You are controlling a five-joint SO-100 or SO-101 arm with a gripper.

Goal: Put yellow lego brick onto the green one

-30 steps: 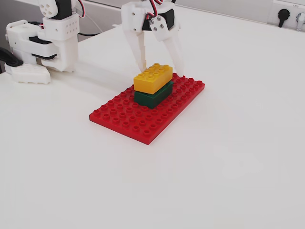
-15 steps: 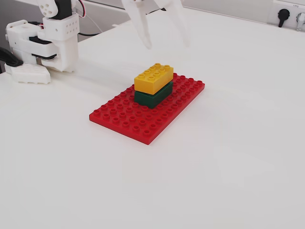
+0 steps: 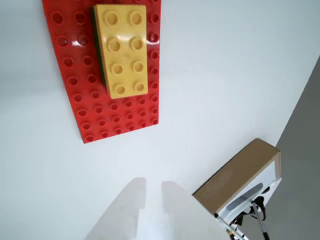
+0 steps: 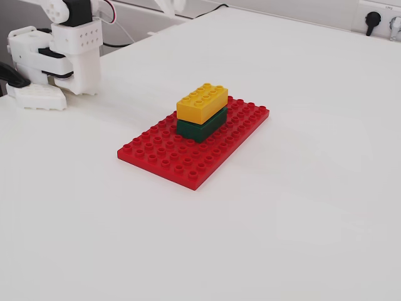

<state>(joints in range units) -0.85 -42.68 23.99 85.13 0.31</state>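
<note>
The yellow lego brick (image 4: 202,102) sits stacked on the green one (image 4: 203,127), and both stand on a red studded baseplate (image 4: 163,153). From the wrist view the yellow brick (image 3: 122,50) covers the green brick (image 3: 99,65) except for a dark sliver along its left side. My gripper (image 3: 153,192) is raised well above and away from the stack. Its two white fingers enter blurred from the bottom edge, nearly together, with nothing between them. In the fixed view the gripper has risen almost wholly past the top edge.
The arm's white base (image 4: 69,50) stands at the back left of the white table. A wall socket (image 4: 373,22) is at the far right. A brown cardboard box (image 3: 235,182) lies near the table's edge in the wrist view.
The gripper stood open around the stacked yellow brick, then rose and pulled back out of the fixed view. Its fingers have come together. The bricks have not moved.
</note>
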